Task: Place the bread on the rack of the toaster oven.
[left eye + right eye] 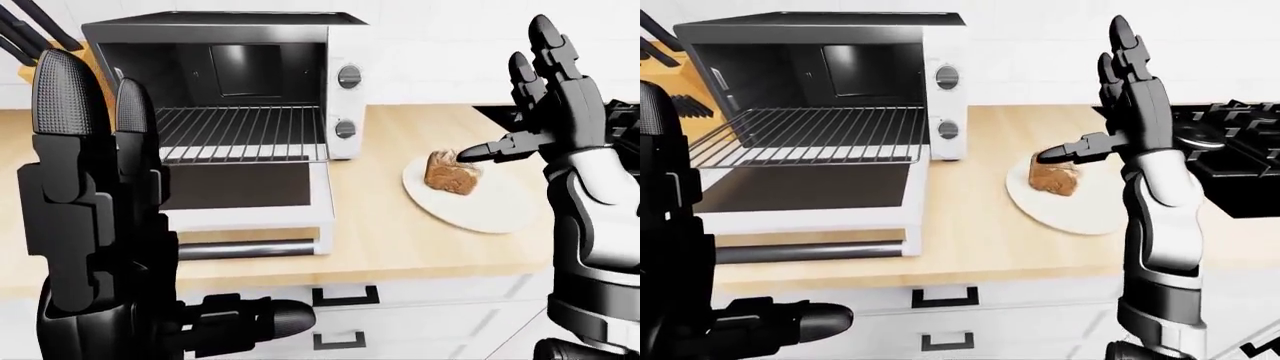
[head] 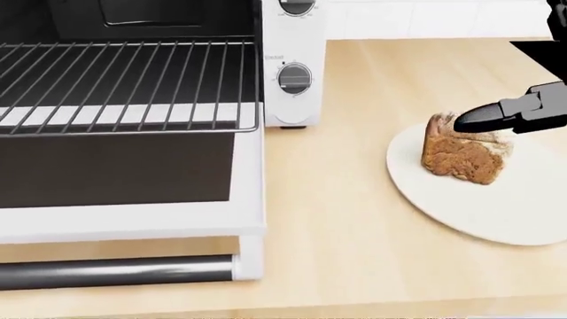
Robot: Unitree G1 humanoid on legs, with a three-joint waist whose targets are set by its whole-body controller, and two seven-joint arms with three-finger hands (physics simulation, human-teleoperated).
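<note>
In the left-eye view, the toaster oven (image 1: 225,82) is seen on the wooden counter (image 1: 380,225) with its door (image 1: 245,196) folded down and the rack (image 1: 240,133) drawn partly out over it. The bread (image 1: 450,172) is found on a white plate (image 1: 490,206) to the right of the oven, well apart from the rack. The left hand (image 1: 95,210) is raised close to the camera at the left edge, its fingers held straight up and spread from the thumb, gripping nothing. A knife block (image 1: 28,52) is glimpsed behind it.

In the head view, the loaf is shown sitting on the plate's left part, and one black fingertip (image 2: 474,121) of the right hand is laid over its top edge; whether contact is made cannot be told. Two dials (image 2: 294,78) are seen on the oven's white panel.

In the right-eye view, the right hand (image 1: 1110,112) is held upright above the plate, fingers pointing up and close together, the thumb reaching left towards the bread; nothing is enclosed. A black stove (image 1: 1230,161) is seen at the right.
</note>
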